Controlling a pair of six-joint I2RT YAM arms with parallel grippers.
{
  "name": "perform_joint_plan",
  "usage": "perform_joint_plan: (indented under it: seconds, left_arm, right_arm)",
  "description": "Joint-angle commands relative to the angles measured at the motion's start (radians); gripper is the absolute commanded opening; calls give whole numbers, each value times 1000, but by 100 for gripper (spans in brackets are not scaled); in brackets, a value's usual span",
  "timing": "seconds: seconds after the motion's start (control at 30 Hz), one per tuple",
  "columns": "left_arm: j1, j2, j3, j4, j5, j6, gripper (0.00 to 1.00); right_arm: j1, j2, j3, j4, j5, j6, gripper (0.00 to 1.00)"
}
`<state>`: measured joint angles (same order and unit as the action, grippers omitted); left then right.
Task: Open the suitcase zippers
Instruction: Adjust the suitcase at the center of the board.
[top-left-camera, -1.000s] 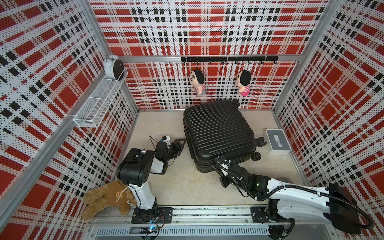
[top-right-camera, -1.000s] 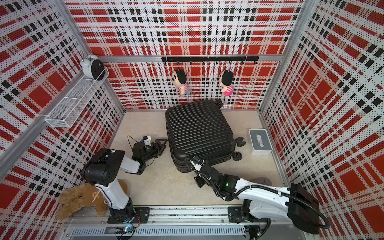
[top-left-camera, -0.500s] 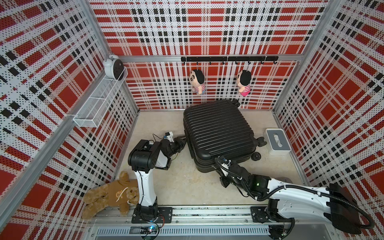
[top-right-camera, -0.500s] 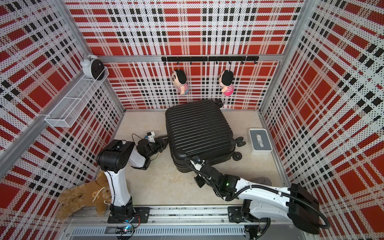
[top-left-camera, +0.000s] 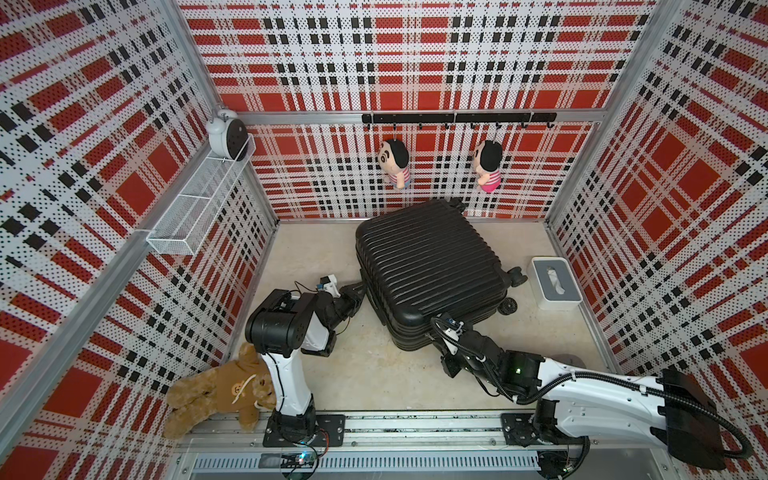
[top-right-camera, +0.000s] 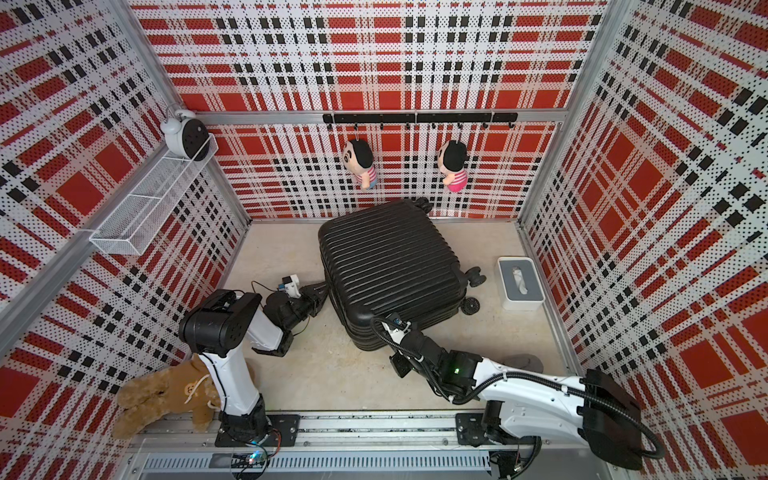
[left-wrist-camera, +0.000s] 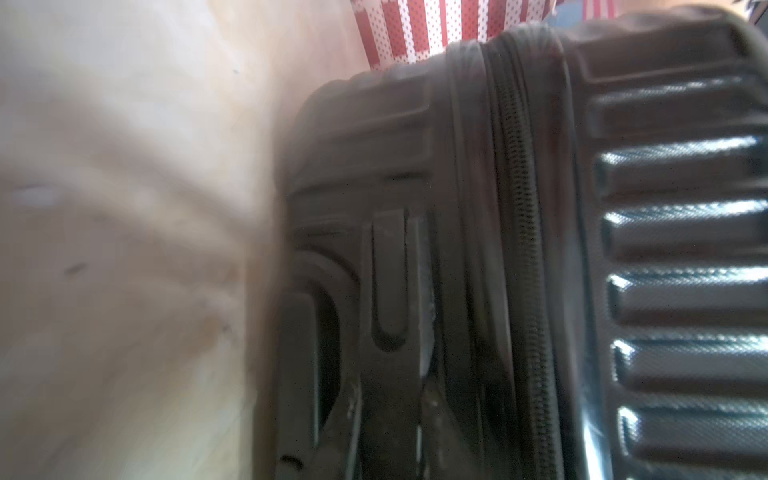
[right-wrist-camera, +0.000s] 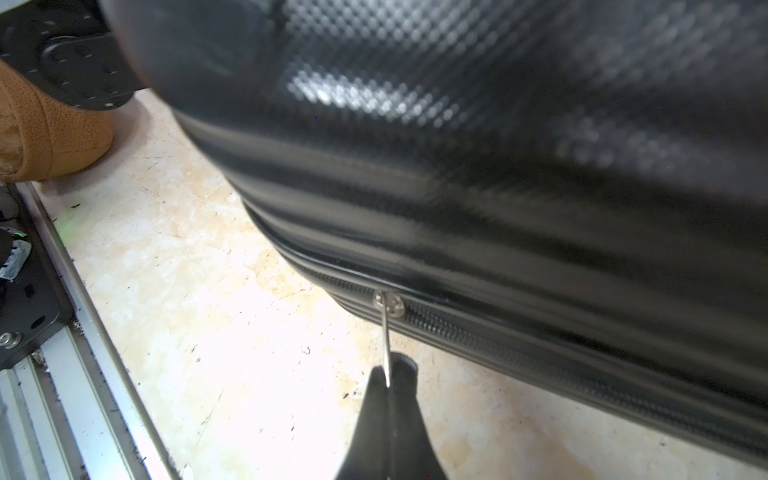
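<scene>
The black ribbed suitcase (top-left-camera: 428, 266) lies flat on the floor in both top views (top-right-camera: 390, 257). My left gripper (top-left-camera: 360, 288) touches its left side. In the blurred left wrist view the left gripper (left-wrist-camera: 390, 386) is shut on the suitcase's dark side handle (left-wrist-camera: 388, 282) beside the zipper track (left-wrist-camera: 523, 232). My right gripper (right-wrist-camera: 387, 380) is at the suitcase's front edge, shut on a thin silver zipper pull (right-wrist-camera: 386, 340) that hangs from its slider (right-wrist-camera: 388, 303). In the top views the right fingertips are hidden under the case edge.
A brown teddy bear (top-left-camera: 220, 386) lies by the left arm's base. A grey-and-white tissue box (top-left-camera: 555, 282) sits right of the suitcase wheels (top-left-camera: 509, 305). A wire basket (top-left-camera: 199, 208) and a clock (top-left-camera: 228, 133) hang on the left wall, and two dolls (top-left-camera: 395, 162) on the back wall.
The left gripper was already by the suitcase's left side, and the jaws closed. The right arm stayed put, and the suitcase shifted a little to the left, turning slightly.
</scene>
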<state>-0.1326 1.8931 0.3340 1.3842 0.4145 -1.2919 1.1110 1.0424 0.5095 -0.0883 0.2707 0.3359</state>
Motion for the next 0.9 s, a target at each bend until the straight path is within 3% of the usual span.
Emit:
perform_joint_plan:
  seconds: [0.0, 0.23, 0.33, 0.47, 0.63, 0.73, 0.87]
  left_arm:
    - [16, -76, -125, 99, -24, 10, 0]
    - [5, -253, -346, 127, -128, 5, 0]
    - [-6, -362, -398, 64, -174, 13, 0]
    - [-41, -549, -382, -178, -233, 67, 0]
    - [-147, -790, -264, -608, -402, 183, 2]
    - [-163, -797, -216, -659, -425, 209, 4]
    - [-196, -690, -166, -632, -404, 205, 1]
  right_arm:
    - [1, 5, 20, 27, 29, 21, 0]
    - [-11, 28, 49, 10, 58, -8, 0]
    - [-66, 58, 65, 27, 4, -22, 0]
    - [-132, 92, 79, 78, -57, -53, 0]
    - [-270, 180, 128, 133, -171, -94, 0]
    - [-336, 261, 175, 133, -171, -94, 0]
    - [-415, 367, 256, 133, -171, -94, 0]
